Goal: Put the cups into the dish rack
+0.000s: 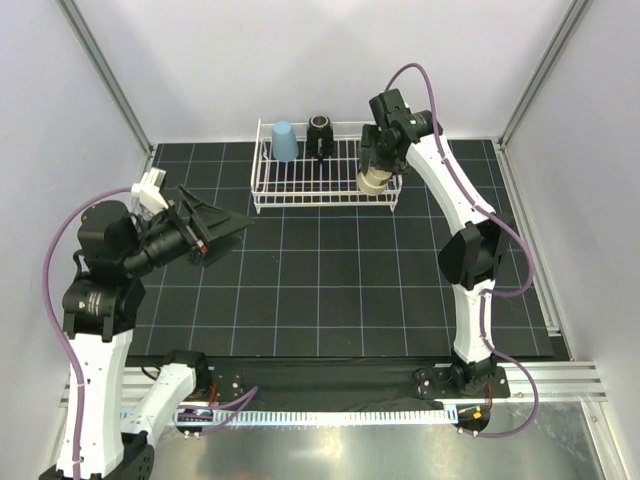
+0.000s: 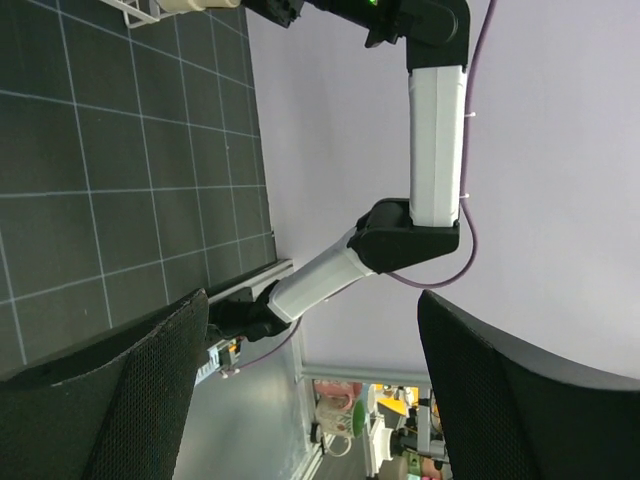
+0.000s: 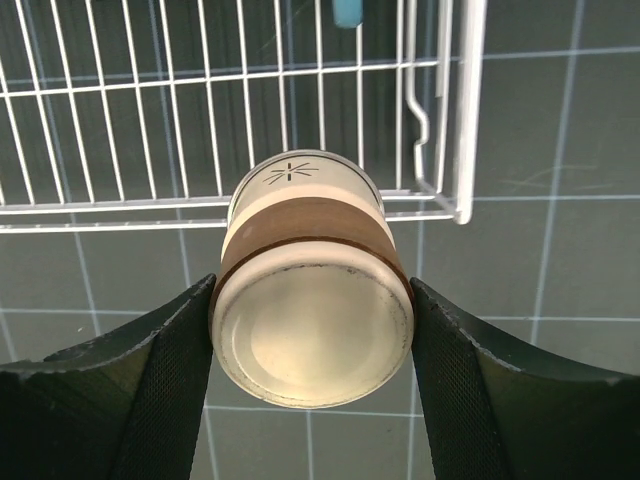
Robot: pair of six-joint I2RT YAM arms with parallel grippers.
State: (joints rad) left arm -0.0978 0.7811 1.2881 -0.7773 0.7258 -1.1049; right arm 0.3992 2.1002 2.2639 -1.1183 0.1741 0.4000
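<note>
Soft, even overhead light brightens the pale walls point(image 1: 300, 60); the black mat point(image 1: 330, 290) shows faint shadows, little glare (just a dull sheen on the cream cup point(image 3: 312, 330)). Wrist views bend lines near their edges.

white wire dish rack point(image 1: 300, 185) at the back, light blue tumbler point(image 1: 284, 141) upside down in its back left, black cup point(image 1: 320, 135) beside it, upside down I think, cream cup with brown band point(image 3: 310, 300) held over the front right corner
</note>
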